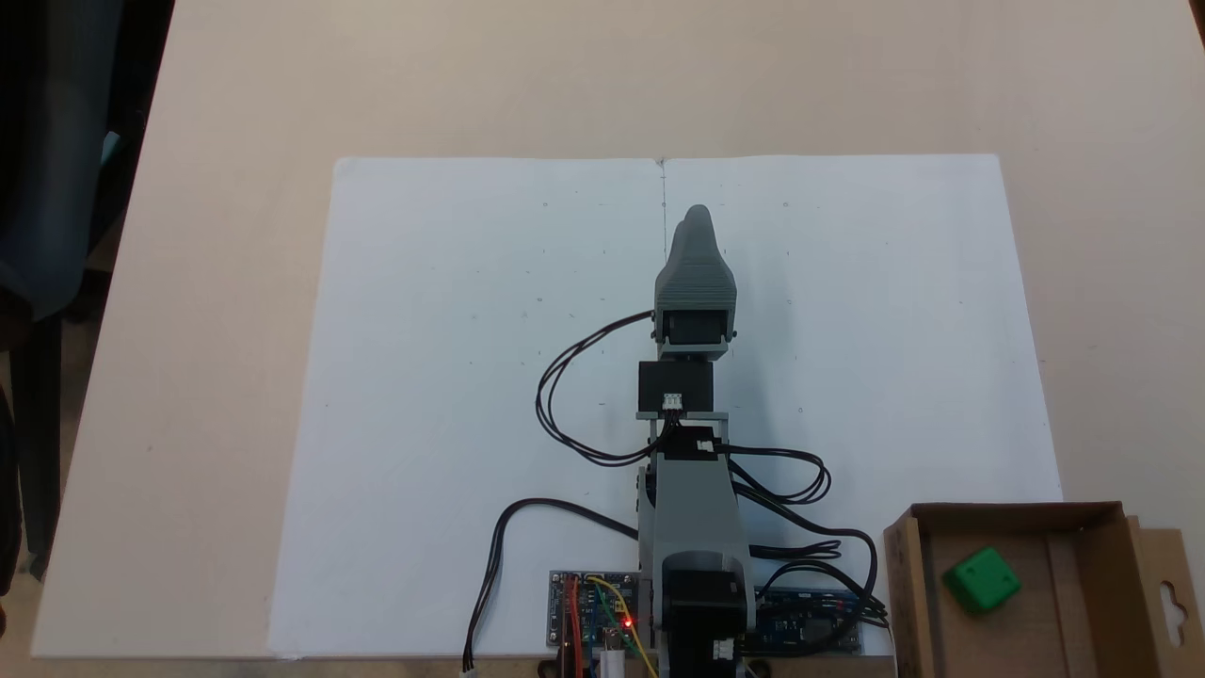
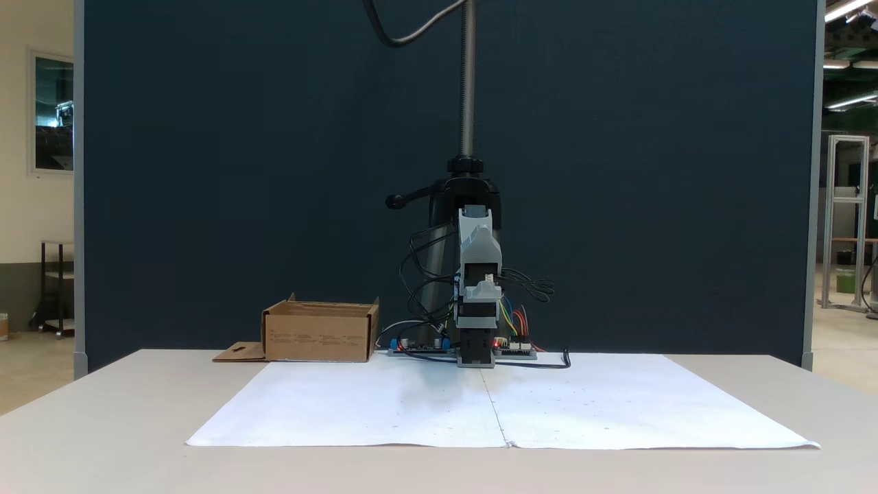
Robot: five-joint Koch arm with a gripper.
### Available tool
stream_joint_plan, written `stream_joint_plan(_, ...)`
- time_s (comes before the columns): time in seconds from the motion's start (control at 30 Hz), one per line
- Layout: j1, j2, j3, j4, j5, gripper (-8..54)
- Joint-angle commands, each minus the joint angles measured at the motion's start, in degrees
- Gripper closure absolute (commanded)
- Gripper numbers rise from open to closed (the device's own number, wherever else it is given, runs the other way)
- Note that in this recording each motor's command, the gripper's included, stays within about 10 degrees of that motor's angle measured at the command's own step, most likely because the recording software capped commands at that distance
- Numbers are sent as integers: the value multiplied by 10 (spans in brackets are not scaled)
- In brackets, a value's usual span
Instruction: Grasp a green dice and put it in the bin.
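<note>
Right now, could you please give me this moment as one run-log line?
green dice: inside bin | gripper: state unclear, over white paper | task: looks done

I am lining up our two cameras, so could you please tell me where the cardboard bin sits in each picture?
A fixed view from above: the bin is at lower right, with the green dice inside.
A fixed view from the front: the bin stands left of centre.
Shared landmark: the white paper sheet.

arm point(image 1: 695, 508): grey plastic links | black servos | black cables point(image 1: 565, 395)
</note>
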State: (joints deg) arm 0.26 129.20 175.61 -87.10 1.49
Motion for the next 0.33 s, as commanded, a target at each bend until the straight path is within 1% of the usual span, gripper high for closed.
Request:
stream_joint_plan(0.0,6,66,35,-56,-26,5)
stream_joint_plan(0.3,6,66,35,-58,-26,5)
